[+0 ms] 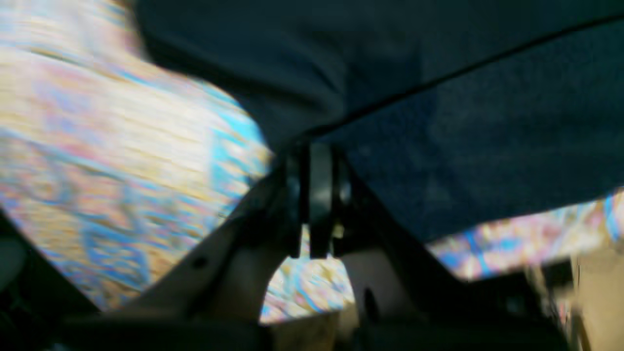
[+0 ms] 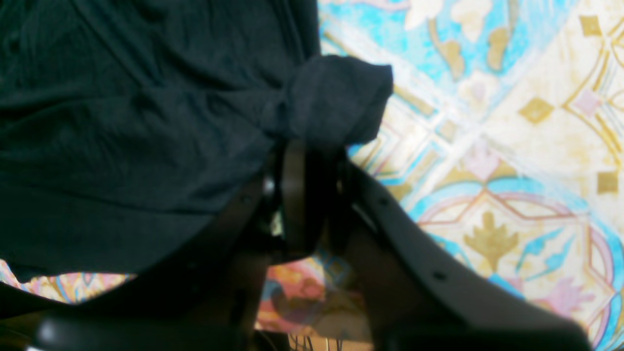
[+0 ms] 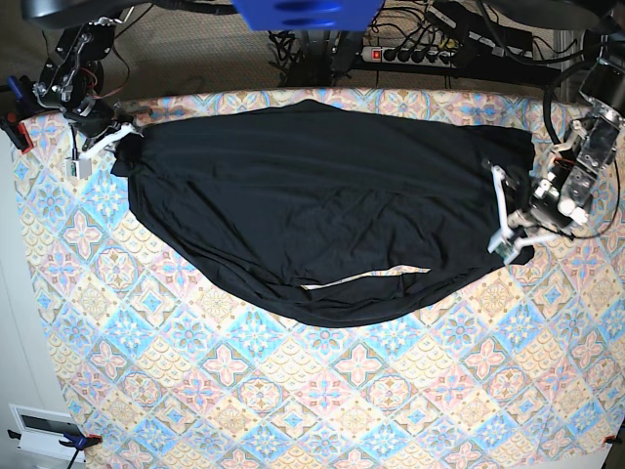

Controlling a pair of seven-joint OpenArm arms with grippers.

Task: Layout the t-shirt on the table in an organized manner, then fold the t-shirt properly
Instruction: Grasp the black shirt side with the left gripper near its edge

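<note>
Black cloth is pinched in both pincers. The left gripper [image 1: 312, 161] has its jaws pressed together on an edge of the t-shirt [image 3: 322, 205]. The right gripper [image 2: 304, 151] is clamped on a bunched corner of the same garment. The t-shirt lies spread wide across the far half of the table [image 3: 293, 391], stretched between the two arms, with its near edge curved and sagging.

The table [image 3: 293, 391] wore a tiled cloth of blue, pink, cream and yellow medallions. A black shirt [image 3: 322, 205] lay spread across its far half, the lower hem sagging in a curve.
</note>
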